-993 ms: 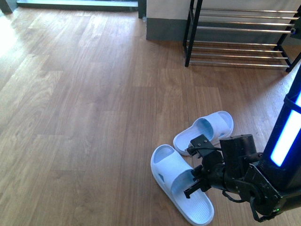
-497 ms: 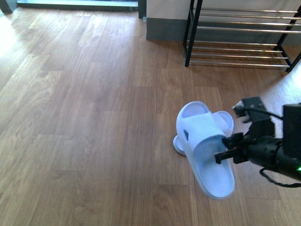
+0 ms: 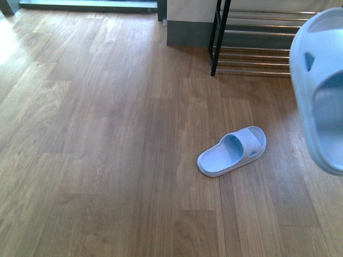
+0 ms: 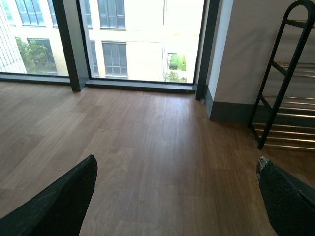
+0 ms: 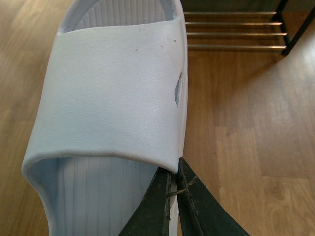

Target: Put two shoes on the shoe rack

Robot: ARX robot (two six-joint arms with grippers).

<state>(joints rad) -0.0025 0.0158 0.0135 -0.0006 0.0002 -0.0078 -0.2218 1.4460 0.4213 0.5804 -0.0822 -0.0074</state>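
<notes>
One pale blue slide sandal [image 3: 320, 91] hangs in the air at the right edge of the front view, close to the camera. My right gripper [image 5: 173, 177] is shut on the side wall of this sandal [image 5: 115, 93], just under its strap. The other pale blue slide sandal [image 3: 232, 151] lies on the wooden floor, mid-right. The shoe rack [image 3: 257, 38] stands at the far right against the wall, with black side frames and chrome rods [image 5: 231, 34]. My left gripper [image 4: 177, 169] is open over bare floor, with the rack's frame [image 4: 280, 73] off to one side of it.
A grey skirting and wall corner [image 3: 187, 32] stand just left of the rack. Tall windows with a dark frame [image 4: 74, 44] run along the far wall. Wooden floor [image 3: 96, 139] stretches out to the left.
My right gripper has lifted one sandal off the floor and carried it up and right, toward the rack. The arm has left the front view. The other sandal has not moved.
</notes>
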